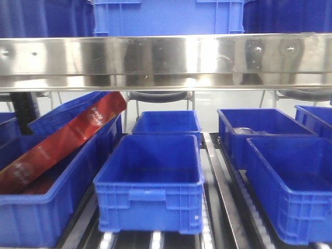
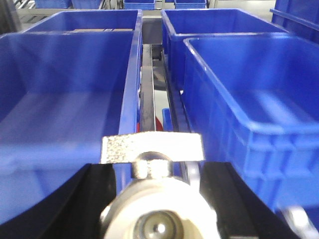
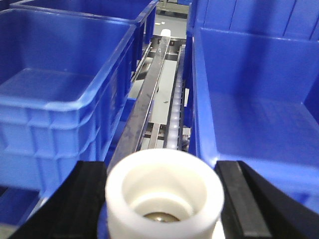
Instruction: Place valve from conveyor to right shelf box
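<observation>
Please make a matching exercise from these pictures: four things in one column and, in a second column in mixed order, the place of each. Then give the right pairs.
Things
1. red carton
2. steel beam
3. valve with metal handle
4. valve with open white end

Places
A. in the right end effector
B. leaning in the left blue box
C. across the top of the front view
D. in the left end effector

Pairs: 1-B, 2-C, 3-D, 4-A
</observation>
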Controlling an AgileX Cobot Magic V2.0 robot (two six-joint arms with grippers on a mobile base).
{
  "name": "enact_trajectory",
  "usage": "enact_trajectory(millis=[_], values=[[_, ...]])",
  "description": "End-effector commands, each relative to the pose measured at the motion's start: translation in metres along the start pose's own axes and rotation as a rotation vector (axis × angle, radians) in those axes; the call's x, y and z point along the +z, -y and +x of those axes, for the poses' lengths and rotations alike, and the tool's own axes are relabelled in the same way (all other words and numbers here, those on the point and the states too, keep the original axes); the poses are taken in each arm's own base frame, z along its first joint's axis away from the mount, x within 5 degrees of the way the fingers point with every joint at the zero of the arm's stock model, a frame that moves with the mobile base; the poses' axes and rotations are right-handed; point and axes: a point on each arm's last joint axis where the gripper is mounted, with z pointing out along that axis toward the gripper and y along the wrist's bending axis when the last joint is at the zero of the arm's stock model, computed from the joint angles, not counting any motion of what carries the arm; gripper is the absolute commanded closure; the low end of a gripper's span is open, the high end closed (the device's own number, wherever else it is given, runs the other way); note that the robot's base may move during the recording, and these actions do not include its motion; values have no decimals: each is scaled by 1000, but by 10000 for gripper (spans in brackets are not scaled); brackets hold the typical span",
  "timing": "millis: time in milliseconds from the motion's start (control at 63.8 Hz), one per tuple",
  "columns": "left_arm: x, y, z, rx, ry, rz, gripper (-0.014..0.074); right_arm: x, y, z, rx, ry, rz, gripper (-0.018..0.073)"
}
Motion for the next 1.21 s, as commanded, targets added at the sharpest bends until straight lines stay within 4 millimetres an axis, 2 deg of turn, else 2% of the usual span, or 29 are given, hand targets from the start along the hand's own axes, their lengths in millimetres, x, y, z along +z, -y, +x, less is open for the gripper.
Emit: enact_trajectory(millis=[0,1191], values=[[-6,-1,-10,-7,78,-5,708,-8,1,-12,0,98,16,721],[-6,-1,-10,-7,78,-5,708,-8,1,-12,0,98,16,721]])
